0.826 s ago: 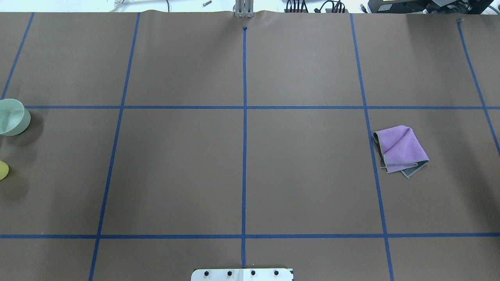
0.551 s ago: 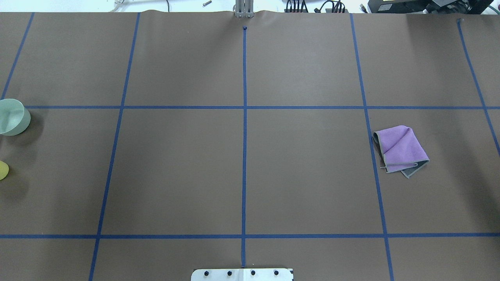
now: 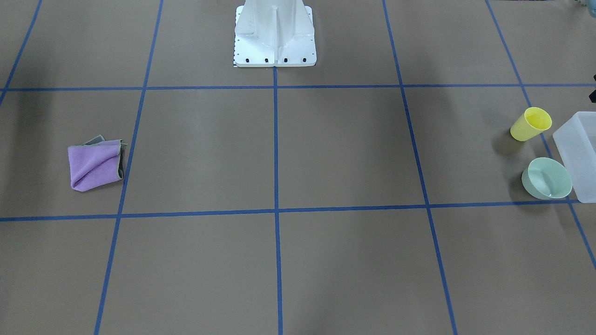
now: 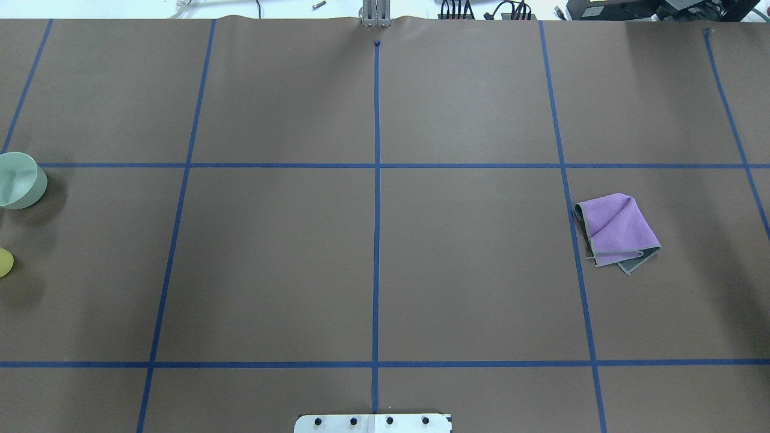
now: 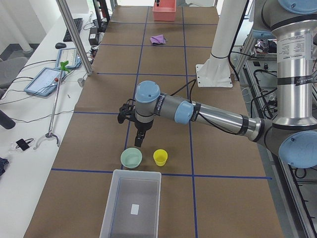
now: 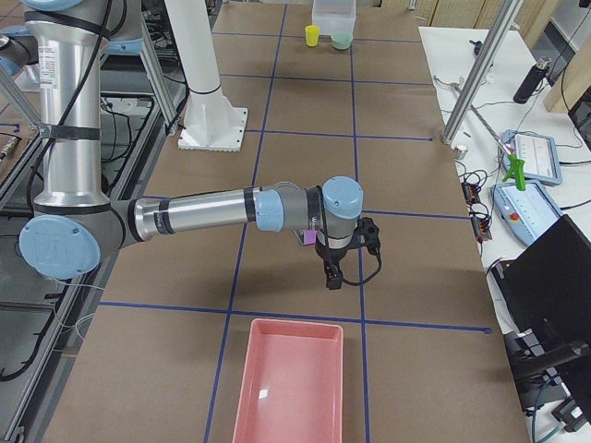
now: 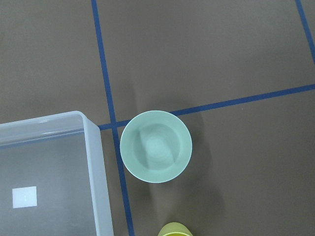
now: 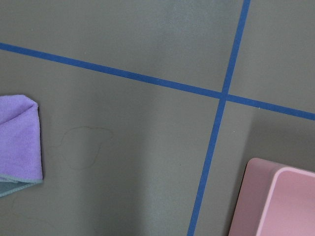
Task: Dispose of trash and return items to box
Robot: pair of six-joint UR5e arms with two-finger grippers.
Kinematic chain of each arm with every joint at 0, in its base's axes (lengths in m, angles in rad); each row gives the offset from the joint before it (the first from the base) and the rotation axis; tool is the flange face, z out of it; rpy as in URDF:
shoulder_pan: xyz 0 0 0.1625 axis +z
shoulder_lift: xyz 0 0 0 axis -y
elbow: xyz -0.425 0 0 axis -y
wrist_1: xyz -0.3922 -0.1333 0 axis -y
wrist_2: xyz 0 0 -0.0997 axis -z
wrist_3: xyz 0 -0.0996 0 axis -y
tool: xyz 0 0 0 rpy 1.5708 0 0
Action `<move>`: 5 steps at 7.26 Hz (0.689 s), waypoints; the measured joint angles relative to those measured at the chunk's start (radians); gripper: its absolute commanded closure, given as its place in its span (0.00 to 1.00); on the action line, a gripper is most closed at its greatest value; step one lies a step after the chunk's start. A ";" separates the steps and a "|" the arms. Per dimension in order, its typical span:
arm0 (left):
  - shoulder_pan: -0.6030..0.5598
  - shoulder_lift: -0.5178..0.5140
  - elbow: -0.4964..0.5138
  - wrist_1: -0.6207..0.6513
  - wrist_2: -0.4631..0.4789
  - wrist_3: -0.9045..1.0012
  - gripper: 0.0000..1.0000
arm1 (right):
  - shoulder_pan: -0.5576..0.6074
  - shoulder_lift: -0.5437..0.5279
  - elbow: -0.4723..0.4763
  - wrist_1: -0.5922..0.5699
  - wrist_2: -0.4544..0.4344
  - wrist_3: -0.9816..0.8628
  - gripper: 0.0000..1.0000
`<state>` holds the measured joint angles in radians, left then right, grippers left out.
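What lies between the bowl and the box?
Only a blue tape line runs between the bowl and the box. The left wrist view shows it best.

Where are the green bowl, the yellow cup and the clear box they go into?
Green bowl (image 7: 156,146): left wrist view, its inner floor.
Yellow cup (image 3: 537,120): front-facing view, its open mouth.
Clear box (image 5: 124,193): exterior left view, its bare floor.

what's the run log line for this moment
left gripper over mint-green bowl | yellow cup, bowl outside translucent bin | right gripper near purple cloth | jaws: cannot tell
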<state>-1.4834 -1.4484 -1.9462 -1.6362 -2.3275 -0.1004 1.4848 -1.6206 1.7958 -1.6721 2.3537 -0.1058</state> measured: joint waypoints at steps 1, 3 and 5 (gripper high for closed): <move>0.000 0.002 0.000 0.000 0.001 -0.001 0.02 | 0.000 0.000 0.001 0.000 0.000 0.000 0.00; 0.001 0.003 0.002 -0.001 0.002 -0.002 0.03 | 0.000 0.001 0.002 0.005 -0.001 -0.001 0.00; 0.002 0.001 0.006 -0.001 0.002 -0.002 0.03 | -0.001 -0.009 -0.004 0.063 0.000 0.001 0.00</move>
<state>-1.4810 -1.4470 -1.9404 -1.6368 -2.3258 -0.1028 1.4840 -1.6297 1.7920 -1.6090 2.3534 -0.1045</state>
